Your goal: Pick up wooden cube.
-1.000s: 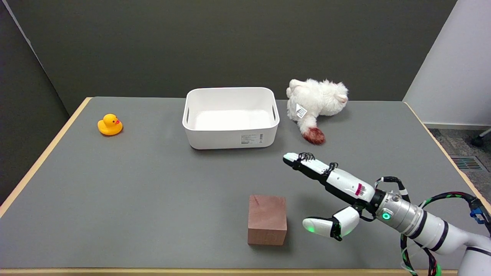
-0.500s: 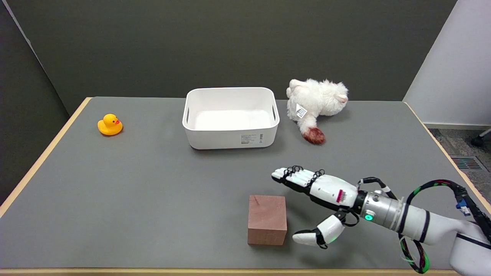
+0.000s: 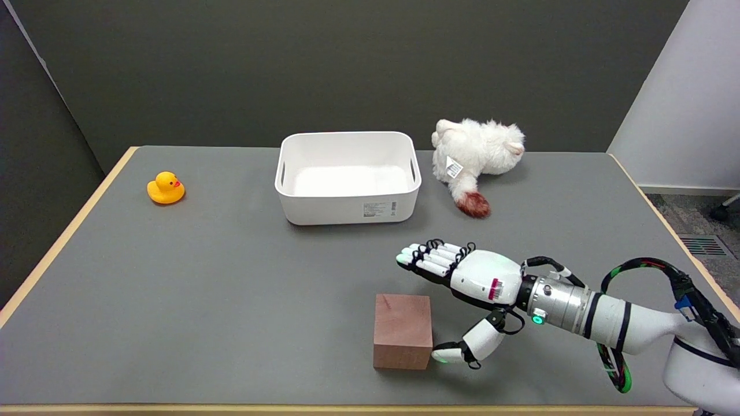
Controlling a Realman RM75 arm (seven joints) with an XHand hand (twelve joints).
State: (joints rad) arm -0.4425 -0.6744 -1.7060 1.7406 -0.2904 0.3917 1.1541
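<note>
Labels: white bin [image 3: 347,205] carries a sticker, too small to read; plush toy [image 3: 477,153] has a tag.
Wooden cube [image 3: 403,330]: near the worktop's front edge.
Right hand [image 3: 462,289]: fingers spread, holding nothing; thumb tip at the cube's right side.
Change: the hand has moved closer to the cube.

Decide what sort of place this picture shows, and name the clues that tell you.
Probably a robotics lab or test room: a robot hand reaching over a bare grey table set with test objects, a wooden cube and a rubber duck, before plain dark walls.
</note>
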